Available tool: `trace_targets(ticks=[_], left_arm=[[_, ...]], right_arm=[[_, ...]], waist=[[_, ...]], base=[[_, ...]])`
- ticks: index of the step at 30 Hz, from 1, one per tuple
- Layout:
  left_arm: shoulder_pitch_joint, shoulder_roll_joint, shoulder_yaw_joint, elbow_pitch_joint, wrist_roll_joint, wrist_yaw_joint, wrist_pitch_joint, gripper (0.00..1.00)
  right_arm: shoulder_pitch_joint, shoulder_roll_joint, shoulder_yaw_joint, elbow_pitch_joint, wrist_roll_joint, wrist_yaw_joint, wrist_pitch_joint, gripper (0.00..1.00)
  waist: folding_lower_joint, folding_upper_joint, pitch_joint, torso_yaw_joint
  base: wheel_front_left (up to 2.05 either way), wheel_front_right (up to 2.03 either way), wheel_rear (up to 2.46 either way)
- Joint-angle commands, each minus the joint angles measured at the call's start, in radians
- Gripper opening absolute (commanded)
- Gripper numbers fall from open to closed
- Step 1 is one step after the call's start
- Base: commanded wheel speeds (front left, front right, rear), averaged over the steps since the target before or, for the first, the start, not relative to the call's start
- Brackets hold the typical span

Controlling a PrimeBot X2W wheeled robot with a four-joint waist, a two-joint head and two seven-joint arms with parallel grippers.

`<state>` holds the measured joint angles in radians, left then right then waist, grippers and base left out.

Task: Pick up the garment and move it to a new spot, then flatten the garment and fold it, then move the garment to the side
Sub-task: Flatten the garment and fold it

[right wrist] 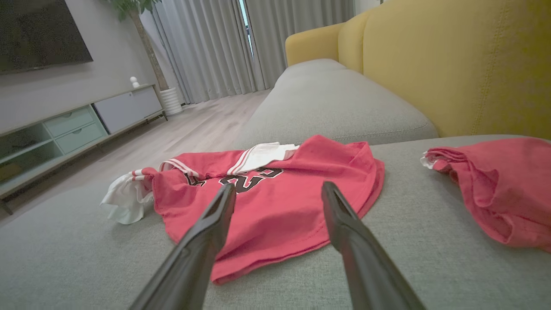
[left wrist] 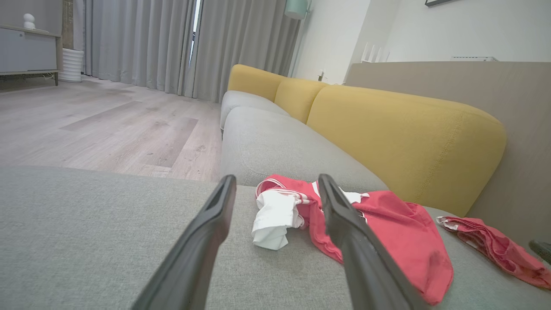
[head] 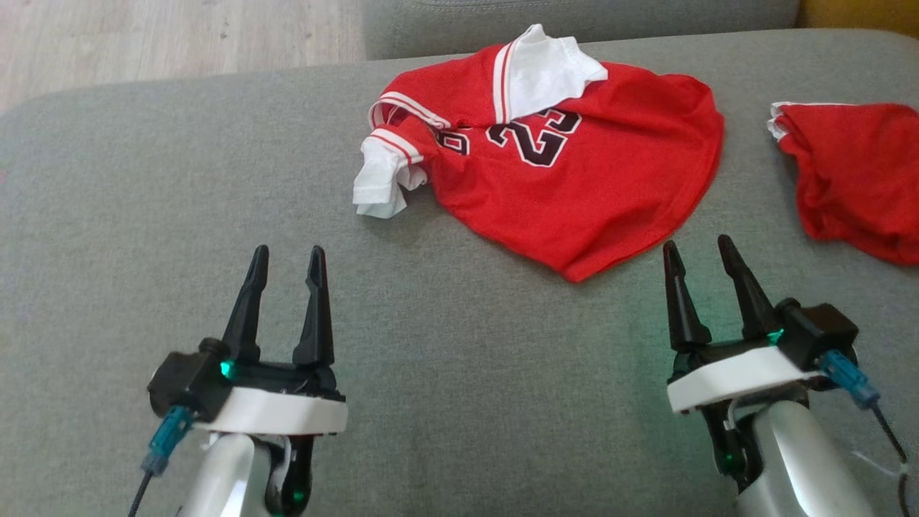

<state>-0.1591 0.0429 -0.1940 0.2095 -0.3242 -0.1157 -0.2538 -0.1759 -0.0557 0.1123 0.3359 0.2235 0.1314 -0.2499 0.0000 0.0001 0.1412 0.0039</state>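
from the head, the red shirt (head: 574,194) with white sleeves lay bunched up on the grey couch (head: 431,373), near its far edge. the left gripper (head: 288,251) and the right gripper (head: 698,243) were both wide open and held nothing. the right one was near the shirt's closest corner. another red cloth (head: 854,179) lay apart on the right.

from the left wrist, the shirt lay ahead, past the open fingers, by a yellow cushion (left wrist: 409,142).

from the right wrist, the shirt lay just in front of the open fingers.
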Motion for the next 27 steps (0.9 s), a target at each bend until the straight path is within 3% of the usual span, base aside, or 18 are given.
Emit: trace_targets(ticks=[1, 5, 14, 20, 25, 26, 27], left_arm=[[-0.022, 0.007, 0.025, -0.034, 0.008, -0.005, -0.008, 1.0], [-0.035, 0.007, 0.011, -0.028, 0.003, -0.006, -0.008, 1.0], [-0.056, 0.007, -0.02, -0.014, -0.013, -0.008, -0.008, 1.0], [-0.058, 0.007, -0.028, -0.005, -0.017, -0.006, -0.008, 1.0], [-0.053, 0.007, -0.02, -0.005, -0.017, -0.003, -0.008, 1.0], [-0.052, 0.007, -0.017, -0.006, -0.016, -0.002, -0.008, 1.0], [-0.05, 0.007, -0.014, -0.006, -0.015, -0.001, -0.008, 1.0]], right_arm=[[-0.045, 0.005, 0.02, -0.021, -0.015, -0.001, 0.005, 1.0], [-0.072, 0.005, 0.021, 0.027, -0.016, -0.001, 0.064, 1.0], [-0.168, 0.005, 0.149, 0.178, -0.082, -0.001, 0.183, 1.0], [-0.206, 0.005, 0.111, 0.273, -0.22, -0.001, 0.224, 1.0], [-0.209, 0.005, 0.095, 0.311, -0.253, -0.001, 0.252, 1.0], [-0.209, 0.005, 0.093, 0.316, -0.255, -0.001, 0.26, 0.71], [-0.207, 0.005, 0.093, 0.32, -0.255, -0.001, 0.266, 0.23]], waist=[[0.0, -0.0001, 0.006, 0.007], [0.0, -0.0001, 0.023, 0.031], [0.0, -0.0001, 0.068, 0.1], [0.0, -0.0001, 0.069, 0.129], [0.0, -0.0001, 0.062, 0.129], [0.0, -0.0001, 0.059, 0.125], [0.0, -0.0001, 0.056, 0.12]], base=[[0.0, 0.0, 0.0], [0.0, 0.0, 0.0], [0.0, 0.0, 0.0], [0.0, 0.0, 0.0], [0.0, 0.0, 0.0], [0.0, 0.0, 0.0], [0.0, 0.0, 0.0]])
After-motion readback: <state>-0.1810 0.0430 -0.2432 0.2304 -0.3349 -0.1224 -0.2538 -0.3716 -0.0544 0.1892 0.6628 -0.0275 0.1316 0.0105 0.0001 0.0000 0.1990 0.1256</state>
